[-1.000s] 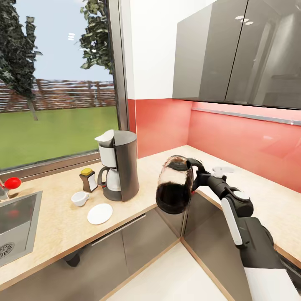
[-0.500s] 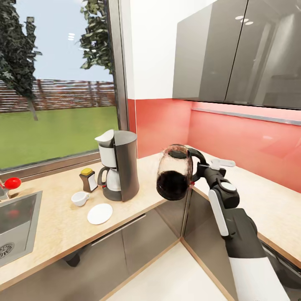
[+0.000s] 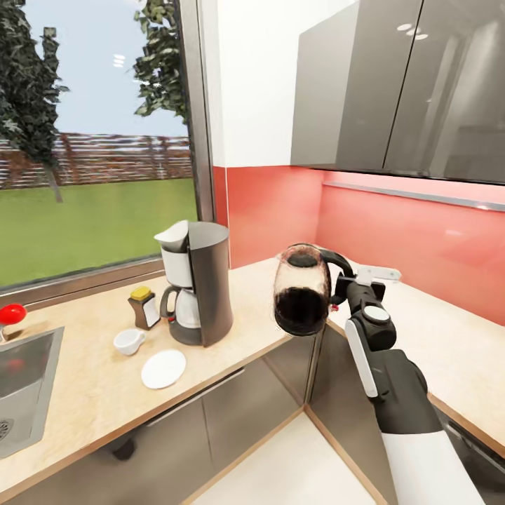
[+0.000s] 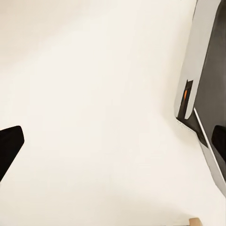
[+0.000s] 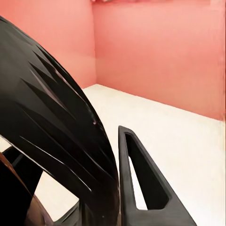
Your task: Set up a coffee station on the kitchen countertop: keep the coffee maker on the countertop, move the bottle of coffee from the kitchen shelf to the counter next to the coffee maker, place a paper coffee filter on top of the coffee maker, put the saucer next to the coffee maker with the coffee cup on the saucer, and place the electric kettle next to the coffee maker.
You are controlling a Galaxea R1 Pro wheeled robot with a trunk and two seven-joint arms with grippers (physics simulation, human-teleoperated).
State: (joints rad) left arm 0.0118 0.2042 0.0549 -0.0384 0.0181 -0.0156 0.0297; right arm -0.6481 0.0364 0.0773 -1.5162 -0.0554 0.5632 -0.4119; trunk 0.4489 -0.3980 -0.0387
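Note:
The glass electric kettle [image 3: 301, 289], dark in its lower half, hangs in the air over the counter's inner corner. My right gripper [image 3: 341, 286] is shut on its black handle [image 5: 70, 141], with one finger [image 5: 141, 188] beside it. On the countertop [image 3: 84, 379] stands the grey coffee maker [image 3: 200, 280] with a white paper filter [image 3: 175, 235] on top. Left of it are the yellow-lidded coffee bottle [image 3: 144, 307], the white cup [image 3: 130, 341] and the empty saucer [image 3: 163, 369]. The cup stands on the counter beside the saucer. My left gripper [image 4: 113, 146] is open over a pale surface.
A steel sink [image 3: 21, 379] with a red tap knob [image 3: 10, 313] lies at the counter's left. A window is behind the counter, a pink backsplash [image 3: 393, 224] along the right run, and grey wall cabinets [image 3: 393, 91] above. Grey base cabinets [image 3: 231, 414] meet at the corner.
The right arm has reached forward and lifted the kettle, turning it more upright and nearer the counter. The head view has shifted slightly, so the counter things sit a little further left.

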